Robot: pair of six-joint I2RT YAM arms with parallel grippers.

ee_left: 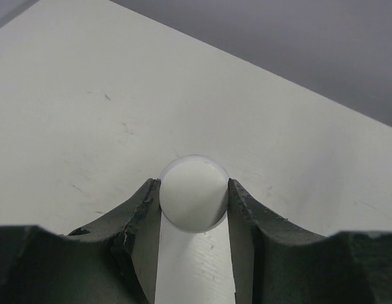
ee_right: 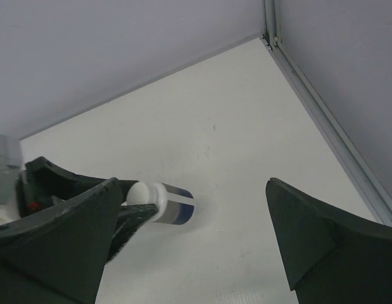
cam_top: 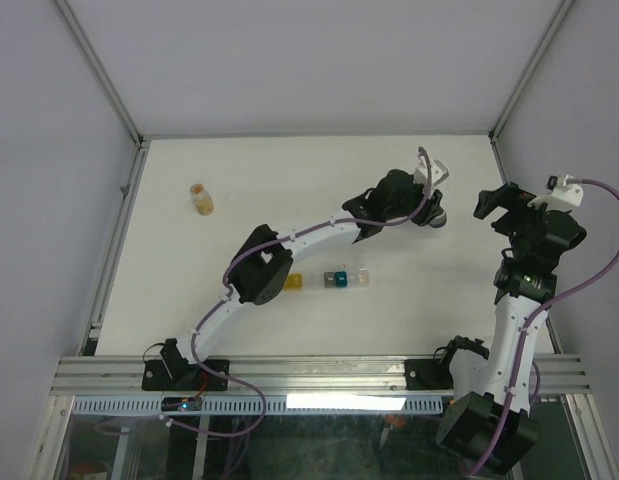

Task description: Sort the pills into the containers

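The left gripper (cam_top: 425,212) is seen clamped on the white cap (ee_left: 194,196) of a small blue-banded bottle (ee_right: 171,204), held at the far right of the table (cam_top: 239,170). The right gripper (ee_right: 194,185) is spread wide just beside it with nothing in it. The containers (cam_top: 329,280) are lying mid-table, apart from both grippers (whether any compartment holds a pill cannot be told), an orange vial (cam_top: 201,199) is parked far left, and sorting proper is judged not yet begun, with the bottle still to be opened.
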